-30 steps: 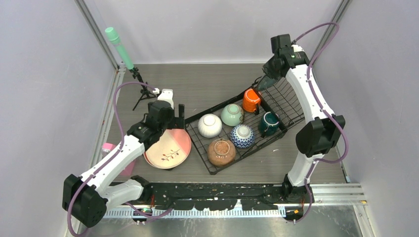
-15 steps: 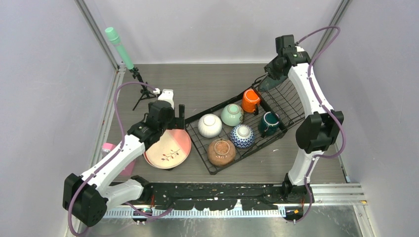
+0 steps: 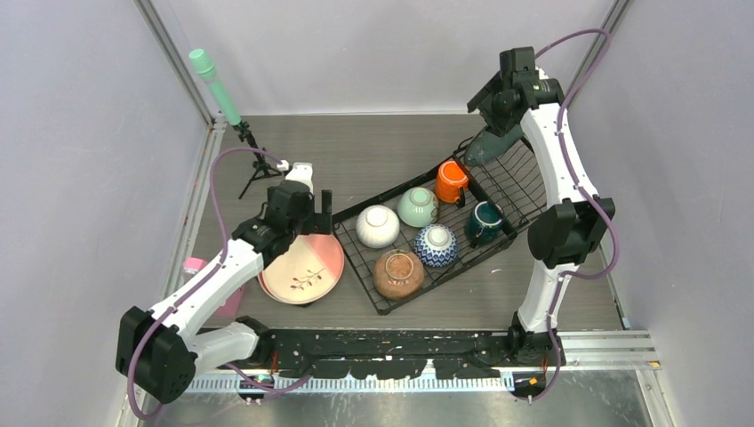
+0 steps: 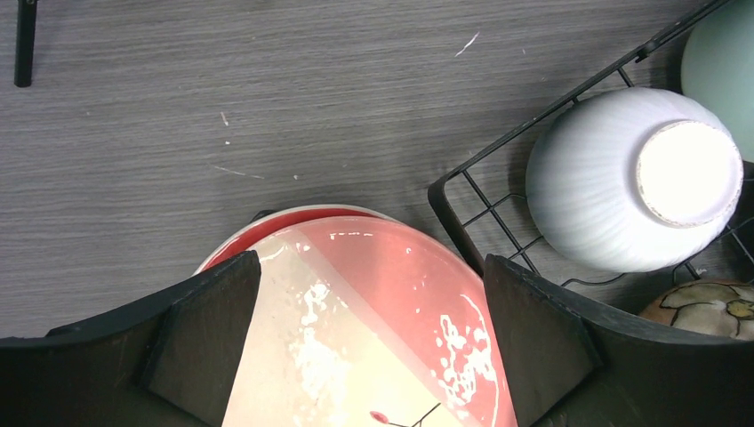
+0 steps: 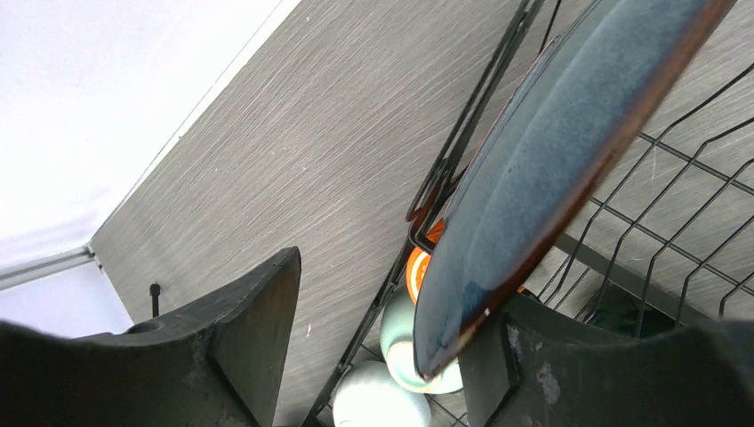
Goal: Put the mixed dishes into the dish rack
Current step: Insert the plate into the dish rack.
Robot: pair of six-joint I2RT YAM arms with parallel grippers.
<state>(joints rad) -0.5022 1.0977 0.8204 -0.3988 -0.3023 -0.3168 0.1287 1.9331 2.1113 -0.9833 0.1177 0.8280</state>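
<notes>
Teal plate (image 5: 551, 169), edge cut off, leans between wide-open right jaws. Left jaws gape empty over half-hidden pink plate (image 4: 373, 302)

The top external view looks down from behind the arm bases over the whole desk (image 3: 373, 147). The left wrist view faces down, close over the pink plate (image 4: 373, 302) and white bowl (image 4: 613, 187). The right wrist view sits close beside the dark teal speckled plate (image 5: 542, 178). The top view shares all three.

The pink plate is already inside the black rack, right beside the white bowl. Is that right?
Not quite. The pink plate is right beside the white bowl, but it sits on the table just outside the black rack, not inside it. The left wrist view shows the rack's edge wire between the plate and the bowl.
</notes>
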